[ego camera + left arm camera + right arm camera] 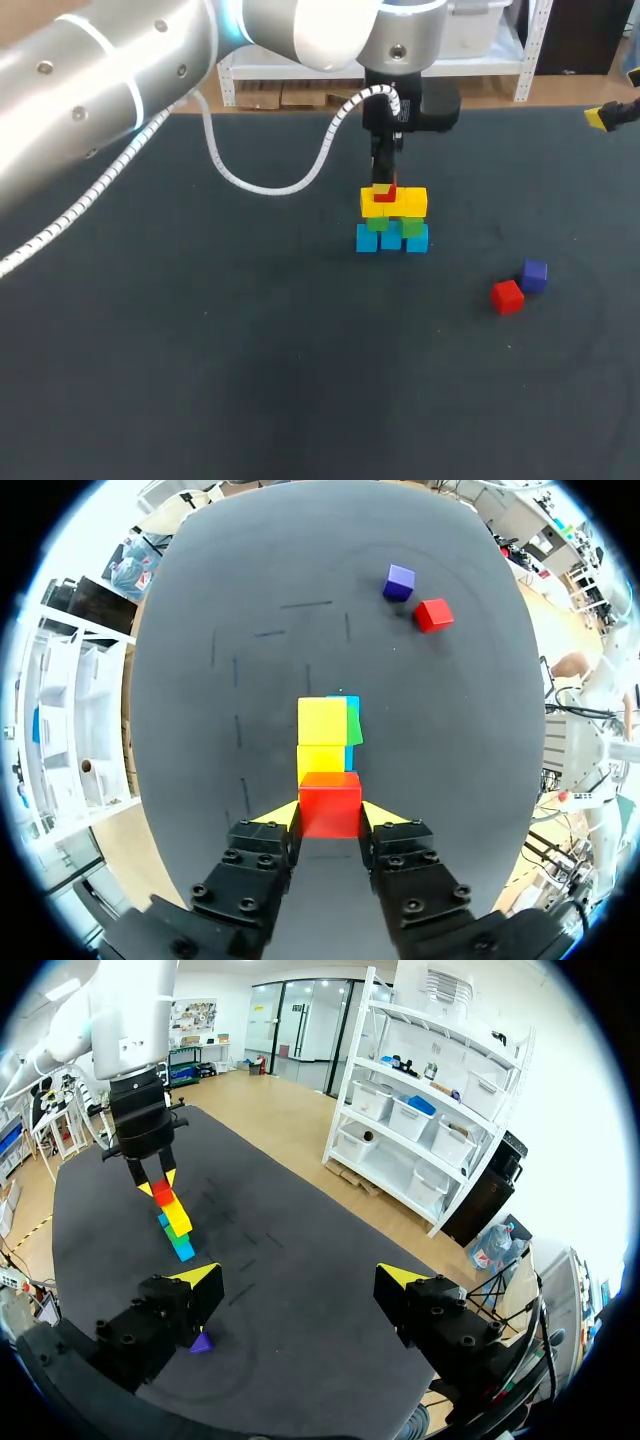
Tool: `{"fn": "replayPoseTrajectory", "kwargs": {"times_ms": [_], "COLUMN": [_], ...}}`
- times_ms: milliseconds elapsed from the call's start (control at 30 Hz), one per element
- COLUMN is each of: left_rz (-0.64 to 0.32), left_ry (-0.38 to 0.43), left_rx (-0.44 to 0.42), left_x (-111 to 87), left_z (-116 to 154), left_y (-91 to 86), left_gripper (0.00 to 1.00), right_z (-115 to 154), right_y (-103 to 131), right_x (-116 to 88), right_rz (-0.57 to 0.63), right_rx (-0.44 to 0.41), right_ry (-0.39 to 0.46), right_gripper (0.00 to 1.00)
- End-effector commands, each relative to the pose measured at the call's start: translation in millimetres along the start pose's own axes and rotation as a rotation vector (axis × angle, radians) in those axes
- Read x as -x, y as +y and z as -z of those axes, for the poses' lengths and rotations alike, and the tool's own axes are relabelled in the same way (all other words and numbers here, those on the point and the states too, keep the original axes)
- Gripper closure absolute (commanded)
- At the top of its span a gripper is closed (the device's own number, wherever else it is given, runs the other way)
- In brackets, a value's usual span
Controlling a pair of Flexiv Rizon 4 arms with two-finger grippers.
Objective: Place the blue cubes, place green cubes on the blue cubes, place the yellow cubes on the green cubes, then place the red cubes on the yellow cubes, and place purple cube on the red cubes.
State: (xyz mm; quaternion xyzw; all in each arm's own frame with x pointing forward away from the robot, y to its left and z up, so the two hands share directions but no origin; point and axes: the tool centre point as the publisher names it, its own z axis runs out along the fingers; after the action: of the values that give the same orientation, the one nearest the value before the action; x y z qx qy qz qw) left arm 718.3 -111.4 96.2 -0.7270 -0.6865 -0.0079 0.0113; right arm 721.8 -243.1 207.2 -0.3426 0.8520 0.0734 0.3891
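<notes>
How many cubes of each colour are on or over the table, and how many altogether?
Blue cubes: at least 2, layer partly hidden
Green cubes: 2
Yellow cubes: 3
Red cubes: 2, one held by the left pincer
Purple cube: 1
Total: at least 10

Robotics lab, by all signs: silver left arm [110, 80] trailing white spiral-wrapped cable [260, 185] over broad dark matte surface [200, 350]; faint ruled marks [307, 605] on it; small coloured cubes [395, 205] stacked there.
</notes>
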Motion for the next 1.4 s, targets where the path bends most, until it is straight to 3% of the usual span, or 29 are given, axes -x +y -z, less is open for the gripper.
{"fn": "replayPoseTrajectory", "kwargs": {"times_ms": [33, 400, 633, 933, 1400], "left_rz": [-0.001, -0.001, -0.002, -0.001, 0.011], "left_ry": [0.004, 0.002, 0.002, 0.002, 0.004], "left_rx": [-0.006, -0.007, -0.007, -0.007, 0.024], "left_x": [1.8, 2.3, 2.3, 1.6, 1.4], "left_z": [1.0, 0.8, 0.9, 0.3, -0.5], "left_y": [3.7, 3.3, 3.2, 3.0, 5.8], "left_gripper": [0.76, 0.68, 0.51, 0.38, 0.53], "right_z": [1.7, 1.7, 1.7, 1.7, 1.7], "right_y": [3.9, 3.9, 3.9, 3.9, 3.9], "right_x": [-1.0, -1.0, -1.0, -1.0, -1.0], "right_rz": [-0.002, -0.002, -0.002, -0.002, -0.002], "right_rx": [-0.039, -0.039, -0.039, -0.039, -0.039], "right_ry": [0.001, 0.001, 0.001, 0.001, 0.001], "right_gripper": [0.0, 0.0, 0.0, 0.0, 0.0]}}
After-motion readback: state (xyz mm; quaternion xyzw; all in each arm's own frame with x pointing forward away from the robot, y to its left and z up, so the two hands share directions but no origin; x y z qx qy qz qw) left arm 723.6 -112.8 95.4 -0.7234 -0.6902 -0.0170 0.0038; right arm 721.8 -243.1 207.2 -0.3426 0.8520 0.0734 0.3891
